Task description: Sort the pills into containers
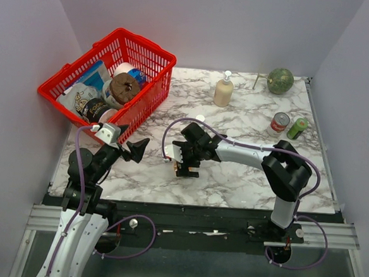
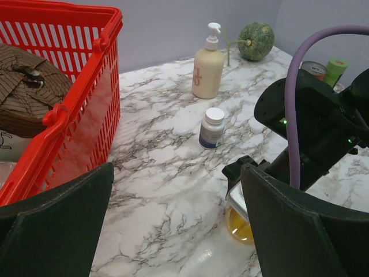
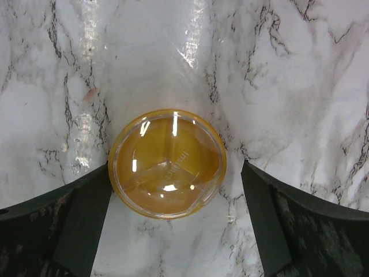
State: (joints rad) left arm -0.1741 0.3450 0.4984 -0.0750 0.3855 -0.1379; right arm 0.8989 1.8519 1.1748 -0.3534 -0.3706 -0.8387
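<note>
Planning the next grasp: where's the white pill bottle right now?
The pill bottle stands upright mid-table in the left wrist view, between the pump bottle behind it and the right tool over the amber dish.

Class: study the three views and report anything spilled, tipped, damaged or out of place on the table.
Nothing stands out. The pill bottle stands upright and capped, the pump bottle is upright, and the round dish lies flat between the right claw's open fingers. No loose pills or spills show on the marble table.
</note>
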